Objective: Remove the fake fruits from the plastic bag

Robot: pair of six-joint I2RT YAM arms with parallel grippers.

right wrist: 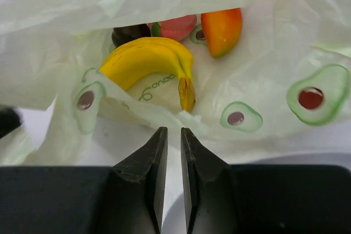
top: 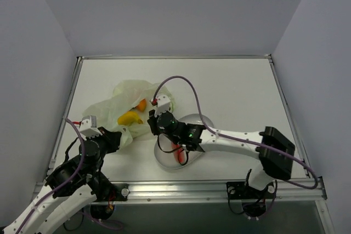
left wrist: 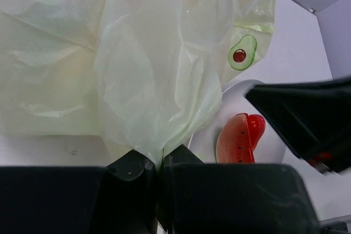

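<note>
Fake fruits (right wrist: 148, 61) lie in the plastic bag (left wrist: 137, 69), its edge pinched by the left gripper (left wrist: 159, 160), while the right gripper (right wrist: 171, 132), jaws nearly closed, holds nothing.

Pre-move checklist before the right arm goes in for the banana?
1. Left end effector pinching thin translucent yellow-green plastic bag: ok.
2. Bag mouth open toward right end effector: ok.
3. Right jaws wide enough for glossy yellow plastic banana: not ok, nearly closed, empty.
4. Path to banana free of film: not ok, a bag fold lies between.
5. White oval plate has bare room beside red plastic slice: ok.
</note>
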